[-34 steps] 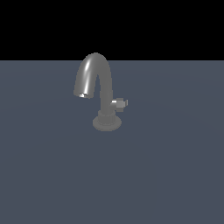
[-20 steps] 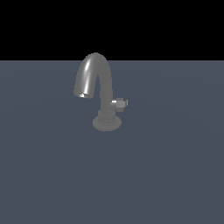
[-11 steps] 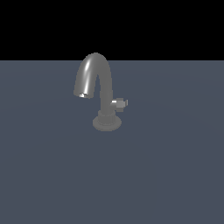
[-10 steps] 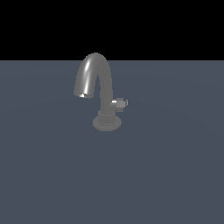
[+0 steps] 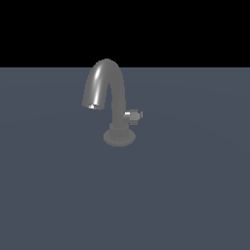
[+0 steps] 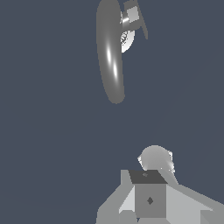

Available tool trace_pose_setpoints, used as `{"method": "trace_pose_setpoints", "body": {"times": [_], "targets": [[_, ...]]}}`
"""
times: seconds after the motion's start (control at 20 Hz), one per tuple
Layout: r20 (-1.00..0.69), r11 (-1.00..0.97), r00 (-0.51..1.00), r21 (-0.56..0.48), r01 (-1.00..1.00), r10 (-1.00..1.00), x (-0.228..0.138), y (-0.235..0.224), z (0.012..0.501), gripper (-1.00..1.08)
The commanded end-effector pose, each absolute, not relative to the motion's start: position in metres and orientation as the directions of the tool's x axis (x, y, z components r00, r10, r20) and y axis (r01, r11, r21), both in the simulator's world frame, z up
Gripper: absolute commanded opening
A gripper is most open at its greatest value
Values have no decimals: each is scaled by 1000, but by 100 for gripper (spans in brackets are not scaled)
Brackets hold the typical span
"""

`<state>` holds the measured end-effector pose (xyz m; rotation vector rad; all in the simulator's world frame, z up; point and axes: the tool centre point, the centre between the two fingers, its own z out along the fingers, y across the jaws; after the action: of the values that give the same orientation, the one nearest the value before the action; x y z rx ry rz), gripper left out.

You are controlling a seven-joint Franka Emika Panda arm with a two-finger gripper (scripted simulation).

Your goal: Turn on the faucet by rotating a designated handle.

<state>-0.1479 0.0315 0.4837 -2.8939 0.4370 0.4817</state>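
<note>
Your target is the handle (image 5: 133, 116), a small shiny stub sticking out sideways from the stem of the faucet (image 5: 108, 97) toward the exterior view's right, just above the ribbed round base. Expect it to be rigid, smooth metal and likely slippery, so you should take it squarely across its short length near the outer end, where you get the most leverage, and push it around the stem rather than squeeze hard. The faucet itself looks fixed to the bench (image 5: 195, 195) and should not budge. In the wrist view the handle (image 6: 133, 17) is partly tucked behind the arched spout, and its far side is hidden. The gripper (image 6: 148, 205) appears only in the wrist view, well short of the faucet and cut off at the frame edge; you cannot tell whether its fingers are apart or together.
</note>
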Motion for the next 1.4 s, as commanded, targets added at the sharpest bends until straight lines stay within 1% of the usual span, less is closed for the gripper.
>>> {"method": "trace_pose_setpoints", "body": {"times": [0.0,0.35,0.7,1.05,1.35], "targets": [[-386,-924,876,-129,-360,-288,-134,32,480,-100],[-512,-862,779,-133,-489,-363,-96,29,466,-100],[-634,-781,651,-116,-614,-417,-59,22,447,-100],[-748,-678,490,-74,-731,-447,-24,11,420,-100],[-835,-571,323,-14,-821,-445,4,-2,390,-100]]}}
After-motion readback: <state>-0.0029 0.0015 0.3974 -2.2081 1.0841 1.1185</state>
